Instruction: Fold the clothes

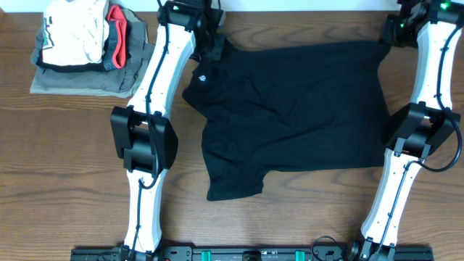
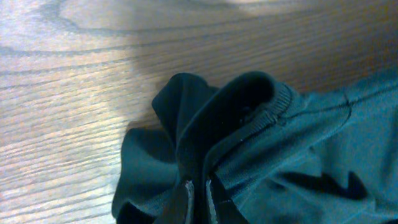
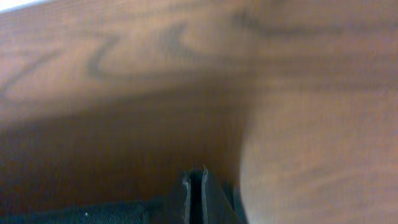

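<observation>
The black T-shirt (image 1: 297,109) lies spread on the wooden table, with its small white logo (image 1: 202,78) near the left edge. My left gripper (image 1: 215,45) is at the shirt's far left corner. In the left wrist view its fingers (image 2: 199,186) are shut on bunched black fabric (image 2: 261,143) beside the ribbed collar. My right gripper (image 1: 392,32) is at the shirt's far right corner. In the right wrist view its fingers (image 3: 195,177) are pressed together on the shirt's edge (image 3: 93,211), well above the table.
A pile stands at the far left: a white garment with dark print (image 1: 72,32), a red item (image 1: 117,32) and a grey-olive folded garment (image 1: 87,78). Both arms' white links run along the shirt's left and right sides.
</observation>
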`<state>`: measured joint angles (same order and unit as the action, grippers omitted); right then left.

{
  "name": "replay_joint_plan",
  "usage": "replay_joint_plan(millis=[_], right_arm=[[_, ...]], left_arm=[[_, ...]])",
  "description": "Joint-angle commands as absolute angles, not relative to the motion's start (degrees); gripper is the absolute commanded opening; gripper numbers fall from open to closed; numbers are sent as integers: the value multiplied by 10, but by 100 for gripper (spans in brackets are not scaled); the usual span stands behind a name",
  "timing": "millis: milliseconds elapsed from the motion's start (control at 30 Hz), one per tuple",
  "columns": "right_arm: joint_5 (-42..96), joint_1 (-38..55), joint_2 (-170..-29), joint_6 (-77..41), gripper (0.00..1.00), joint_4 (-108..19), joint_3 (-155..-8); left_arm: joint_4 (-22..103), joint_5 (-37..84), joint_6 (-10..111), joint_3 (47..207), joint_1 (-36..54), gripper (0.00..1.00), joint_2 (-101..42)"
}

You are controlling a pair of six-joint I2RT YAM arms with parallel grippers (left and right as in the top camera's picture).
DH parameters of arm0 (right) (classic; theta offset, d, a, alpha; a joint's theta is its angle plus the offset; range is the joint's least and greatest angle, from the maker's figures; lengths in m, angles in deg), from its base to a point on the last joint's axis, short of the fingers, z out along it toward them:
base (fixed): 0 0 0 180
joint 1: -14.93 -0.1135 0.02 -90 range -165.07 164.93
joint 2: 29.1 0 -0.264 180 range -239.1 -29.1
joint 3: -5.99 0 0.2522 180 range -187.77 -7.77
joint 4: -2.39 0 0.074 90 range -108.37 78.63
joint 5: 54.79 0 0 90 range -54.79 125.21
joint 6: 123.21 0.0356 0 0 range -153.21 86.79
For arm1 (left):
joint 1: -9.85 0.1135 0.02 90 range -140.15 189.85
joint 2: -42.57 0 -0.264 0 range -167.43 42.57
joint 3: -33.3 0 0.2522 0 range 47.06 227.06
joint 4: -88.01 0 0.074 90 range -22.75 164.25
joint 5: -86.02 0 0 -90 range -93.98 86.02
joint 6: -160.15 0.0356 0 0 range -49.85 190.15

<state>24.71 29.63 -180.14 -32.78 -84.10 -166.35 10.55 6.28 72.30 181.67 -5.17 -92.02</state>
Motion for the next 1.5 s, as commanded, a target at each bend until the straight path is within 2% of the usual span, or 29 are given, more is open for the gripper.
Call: replay_joint_plan(millis=[0, 233, 633, 1200, 1467], right_arm=[[238, 299, -1764, -351, 1, -881, -1679], [250, 299, -1716, -382, 1, -957, -1679], [294, 308, -1690, -388, 1, -1086, -1679], [308, 314, -1690, -376, 1, -1045, -1491], [309, 315, -1690, -385, 1, -1037, -1466]], left_arm=[[102, 56, 705, 1824, -52, 6, -866], [87, 56, 705, 1824, -54, 6, -821], [-14, 56, 725, 1824, -54, 7, -810], [-43, 56, 731, 1724, -55, 6, -811], [-40, 56, 731, 1651, -77, 6, -811]])
